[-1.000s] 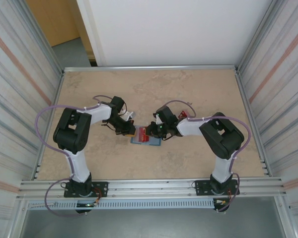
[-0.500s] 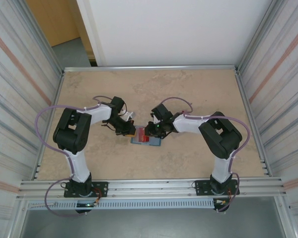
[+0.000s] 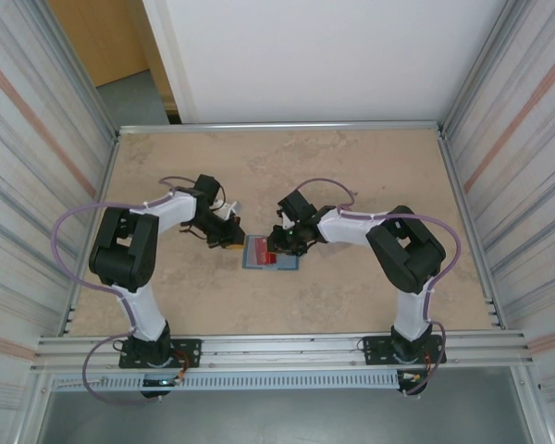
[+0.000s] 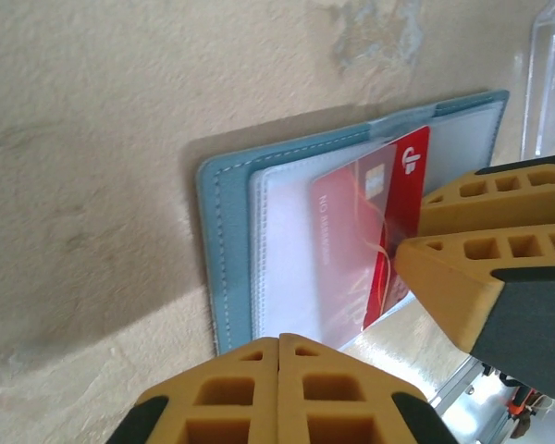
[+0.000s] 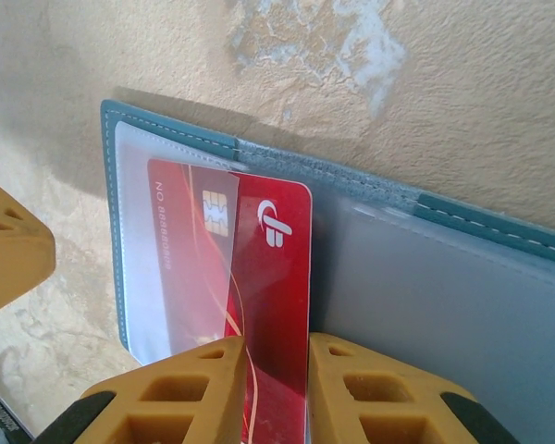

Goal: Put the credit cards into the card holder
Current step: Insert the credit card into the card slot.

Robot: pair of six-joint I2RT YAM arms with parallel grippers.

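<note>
The right tool [image 5: 276, 361] is set with its jaws narrowly apart over the outer end of the card [image 5: 250, 250], apparently so that the card can be pushed along rather than lifted; whether it is pinched cannot be told. The card is lodged partway under the clear pocket of the holder [image 5: 462, 305], which is laid open on the worktop [image 3: 351, 176]. The left tool [image 4: 277, 365], closed, is placed at the holder's left edge, probably to brace it against the push.
</note>
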